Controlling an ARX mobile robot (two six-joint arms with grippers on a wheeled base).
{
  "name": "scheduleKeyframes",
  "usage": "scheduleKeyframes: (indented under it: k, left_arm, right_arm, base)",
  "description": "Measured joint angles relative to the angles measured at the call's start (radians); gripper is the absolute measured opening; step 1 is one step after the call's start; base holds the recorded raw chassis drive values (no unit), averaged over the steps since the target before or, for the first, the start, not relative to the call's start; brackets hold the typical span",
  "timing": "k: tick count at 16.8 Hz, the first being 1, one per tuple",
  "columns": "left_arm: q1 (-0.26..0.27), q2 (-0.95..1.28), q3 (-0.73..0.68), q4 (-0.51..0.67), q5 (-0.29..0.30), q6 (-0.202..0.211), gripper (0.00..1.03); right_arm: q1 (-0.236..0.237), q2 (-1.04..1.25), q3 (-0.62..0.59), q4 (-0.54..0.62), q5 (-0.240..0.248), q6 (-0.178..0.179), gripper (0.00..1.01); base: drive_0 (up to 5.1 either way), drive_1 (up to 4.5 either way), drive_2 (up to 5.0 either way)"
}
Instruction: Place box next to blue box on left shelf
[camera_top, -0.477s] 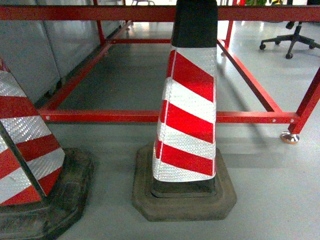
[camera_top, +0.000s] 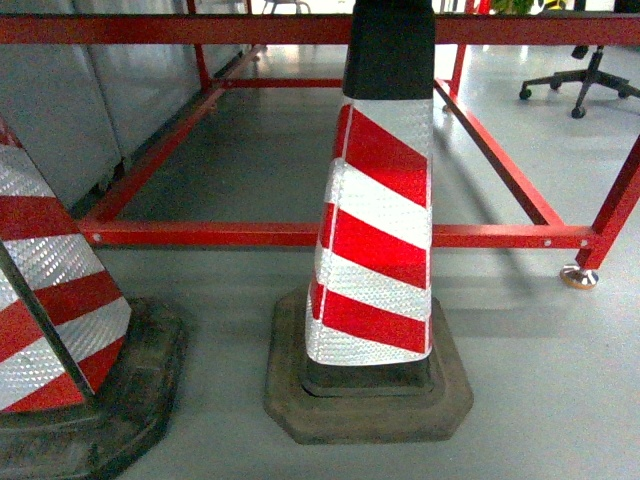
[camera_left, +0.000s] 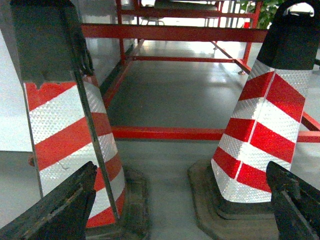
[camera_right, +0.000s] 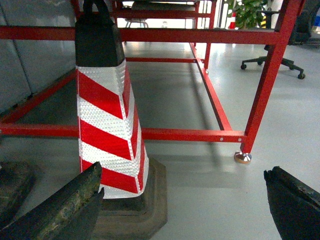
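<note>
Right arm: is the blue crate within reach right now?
Probably not. No blue crate shows in any view; the open right gripper faces a red-and-white striped traffic cone and a red steel frame.

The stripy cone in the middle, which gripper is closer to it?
Probably the right. The right gripper has the middle cone just beyond its left finger; the left gripper sees it off to its right, seemingly farther.

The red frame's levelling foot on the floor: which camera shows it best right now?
The right wrist view. The foot sits whole under its upright post, with bare floor around it. The head view shows it too, smaller and near the right edge. The left wrist view does not show it; a striped cone fills that side.
</note>
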Motion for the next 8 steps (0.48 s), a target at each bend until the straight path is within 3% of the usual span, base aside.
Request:
scheduleKeyframes:
  k: [8]
  left_arm:
    - [0.000, 0.000, 0.000, 0.001, 0.003, 0.008, 0.98]
  right_arm:
    - [0.000, 0.000, 0.000, 0.002, 0.001, 0.000, 0.98]
  base:
    - [0.0, 0.00, 0.0]
